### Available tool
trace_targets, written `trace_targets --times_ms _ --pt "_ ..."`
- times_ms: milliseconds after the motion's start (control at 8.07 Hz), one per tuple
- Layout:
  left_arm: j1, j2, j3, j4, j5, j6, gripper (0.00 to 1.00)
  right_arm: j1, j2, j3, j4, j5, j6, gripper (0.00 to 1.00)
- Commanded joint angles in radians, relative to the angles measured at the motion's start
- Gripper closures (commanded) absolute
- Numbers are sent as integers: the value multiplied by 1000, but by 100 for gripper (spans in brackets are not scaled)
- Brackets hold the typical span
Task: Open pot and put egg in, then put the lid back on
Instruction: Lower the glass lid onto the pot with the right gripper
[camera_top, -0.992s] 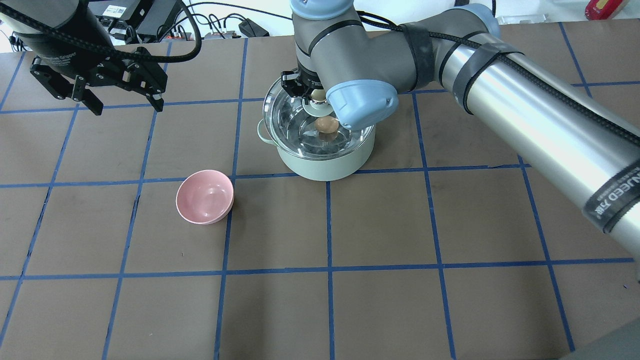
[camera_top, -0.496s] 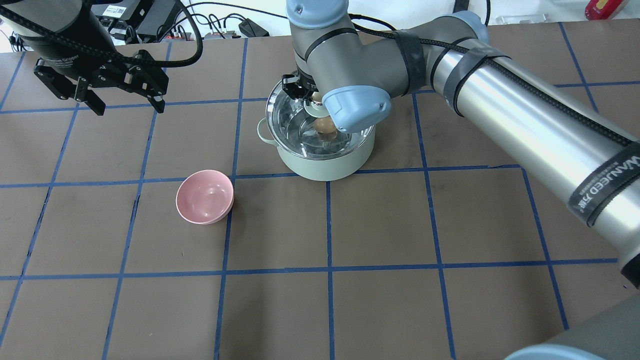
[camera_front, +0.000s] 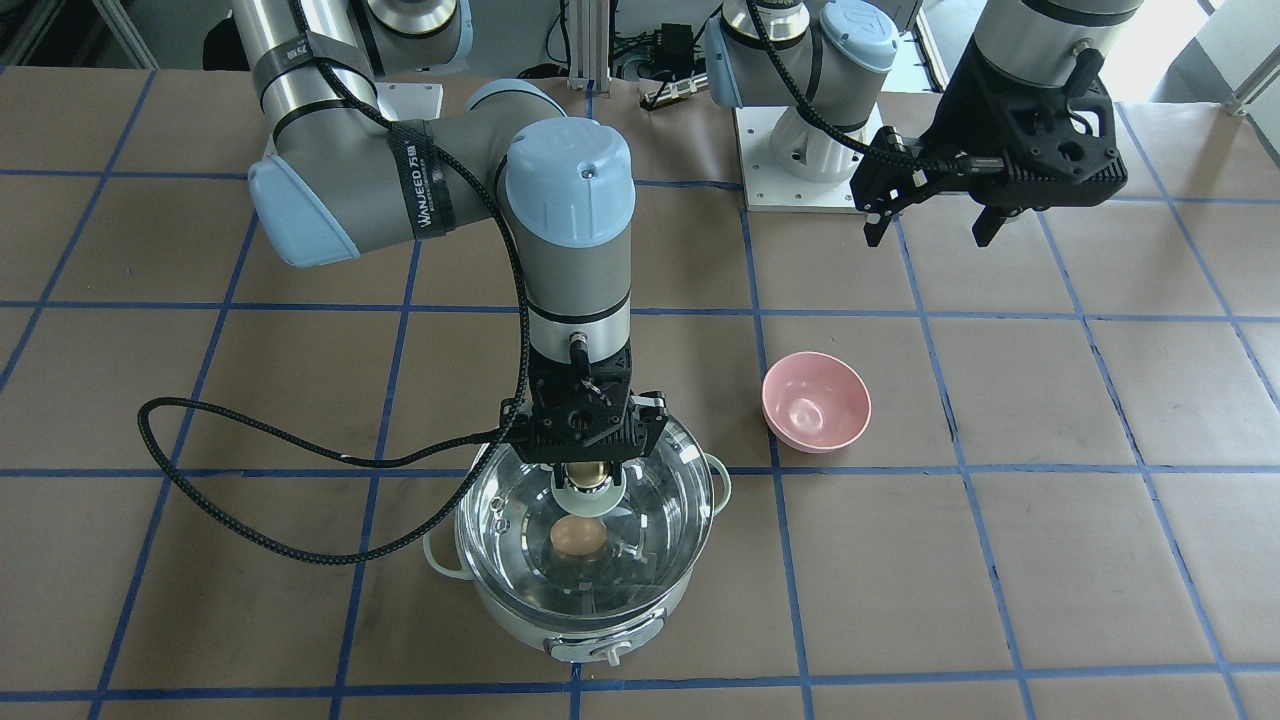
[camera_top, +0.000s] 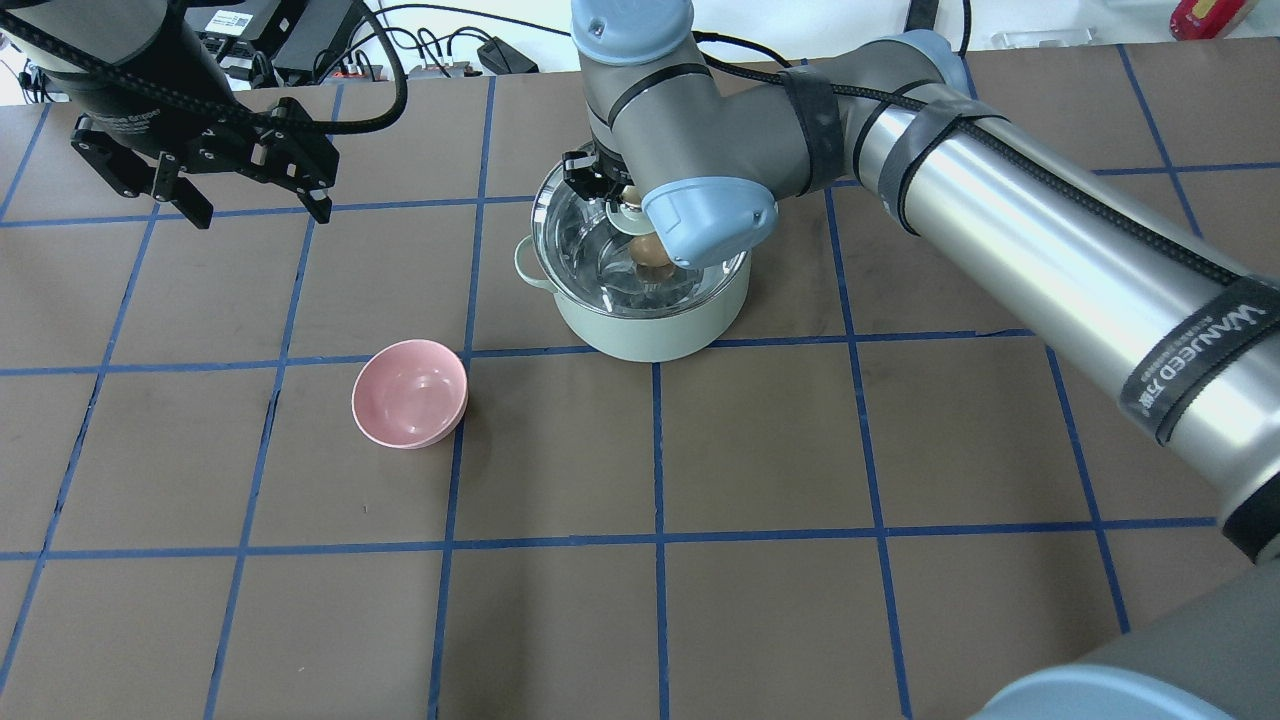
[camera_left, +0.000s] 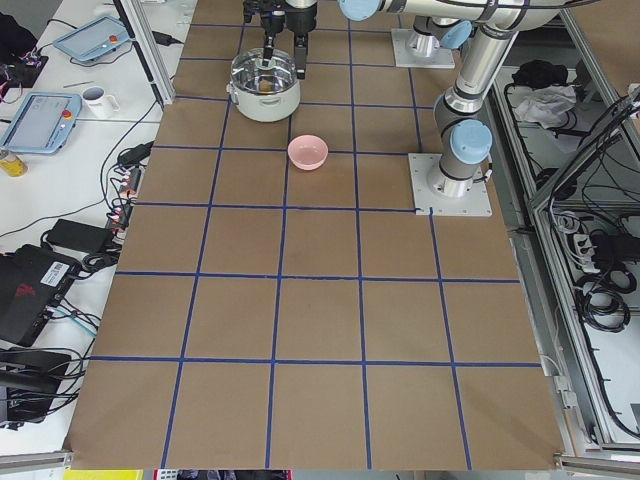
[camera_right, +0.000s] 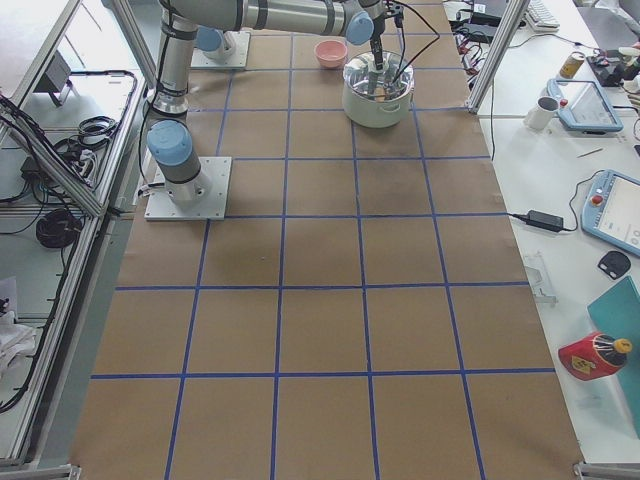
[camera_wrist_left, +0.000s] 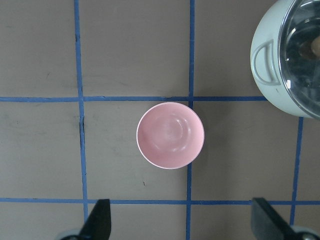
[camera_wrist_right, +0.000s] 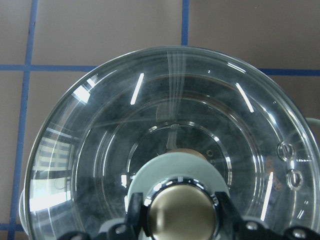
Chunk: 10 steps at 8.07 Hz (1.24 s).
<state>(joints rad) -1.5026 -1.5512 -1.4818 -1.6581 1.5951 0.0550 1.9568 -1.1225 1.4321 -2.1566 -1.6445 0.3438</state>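
The mint-green pot (camera_top: 650, 338) stands at the far middle of the table and also shows in the front view (camera_front: 520, 622). The tan egg (camera_top: 648, 252) lies inside it, seen through the glass (camera_front: 578, 536). My right gripper (camera_top: 625, 196) is shut on the lid's gold-beige knob (camera_wrist_right: 182, 216). It holds the glass lid (camera_front: 650, 500) level over the pot's mouth, at or just above the rim. I cannot tell whether the lid rests on it. My left gripper (camera_top: 258, 214) is open and empty, high over the table's far left.
An empty pink bowl (camera_top: 410, 392) sits left of and nearer than the pot, below my left wrist camera (camera_wrist_left: 170, 135). The pot's loop handle (camera_wrist_left: 263, 55) points toward the bowl. A black cable (camera_front: 250, 470) loops from the right arm beside the pot.
My right gripper has lowered the lid toward the pot and brought it in line with the rim. My left gripper has drifted slightly back, still open.
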Motion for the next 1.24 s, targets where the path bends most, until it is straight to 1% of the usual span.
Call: trace_targets --times_ms 0,496,1116 --pt "-4 -3 0 4 0 -4 0 -1 7 -1 -2 -1 -3 100" --pt "-4 -12 5 6 -1 -3 0 -15 6 -6 -2 0 -38 100" --pt "-4 -10 8 20 0 2 0 -15 23 -2 -2 12 -31 100"
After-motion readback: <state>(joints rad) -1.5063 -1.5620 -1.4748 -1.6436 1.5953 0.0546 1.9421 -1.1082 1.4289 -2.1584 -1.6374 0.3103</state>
